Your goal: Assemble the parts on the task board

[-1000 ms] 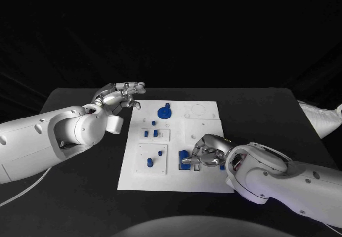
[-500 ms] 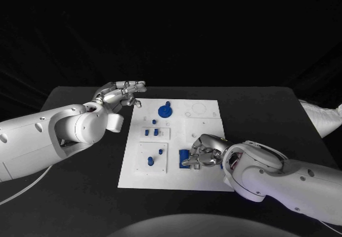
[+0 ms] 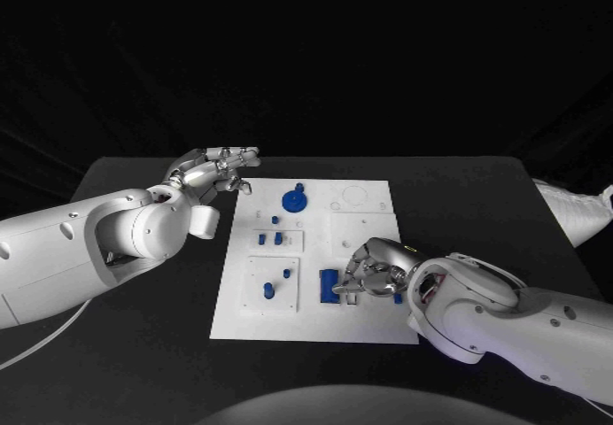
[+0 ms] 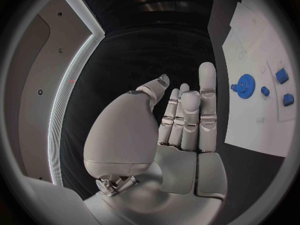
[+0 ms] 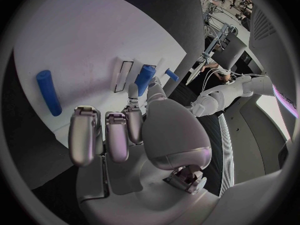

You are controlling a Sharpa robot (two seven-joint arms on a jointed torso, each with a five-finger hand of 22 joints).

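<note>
The task board (image 3: 320, 266), a white plate, is lying lengthwise in the middle of the black counter (image 3: 485, 204), running away from the robot. Small blue parts are sitting on it: a round gear-like piece (image 3: 294, 201) near the far end, two little pegs (image 3: 269, 239) in a raised square below it, another peg (image 3: 269, 289) in a second square nearer the robot, and a longer blue bar (image 3: 331, 286) lying on the near right part, its long axis running along the board.

The right hand (image 3: 372, 273) is hovering over that near right part, just beside the blue bar, which is lying towards the board's middle from it. Its fingers (image 5: 106, 135) are curling downward near a blue piece (image 5: 144, 79) standing by narrow slots; whether it is actually pinching that piece cannot be told.

The left hand (image 3: 211, 168) is waiting off the board's far left corner, fingers loosely apart and holding nothing. The right hand is much nearer the bar.
</note>
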